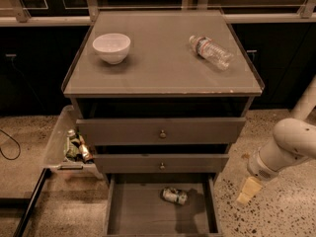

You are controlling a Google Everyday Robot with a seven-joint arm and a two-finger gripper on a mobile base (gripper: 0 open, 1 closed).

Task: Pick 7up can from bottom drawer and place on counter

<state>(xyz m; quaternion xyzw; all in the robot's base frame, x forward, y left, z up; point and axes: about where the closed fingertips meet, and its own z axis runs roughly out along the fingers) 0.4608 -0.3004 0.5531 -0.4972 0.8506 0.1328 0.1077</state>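
The 7up can [175, 195] lies on its side on the floor of the open bottom drawer [133, 216], near the drawer's back middle. The counter [163, 63] is the flat cabinet top above. My gripper [246, 191] hangs at the end of the white arm [286, 149], to the right of the cabinet and outside the drawer, at about the height of the can. It holds nothing that I can see.
A white bowl [111, 47] stands on the counter's back left and a clear water bottle [211, 51] lies at its back right. Two knobbed drawers [160, 131] sit slightly open above. A clear bin [59, 147] with bottles stands left of the cabinet.
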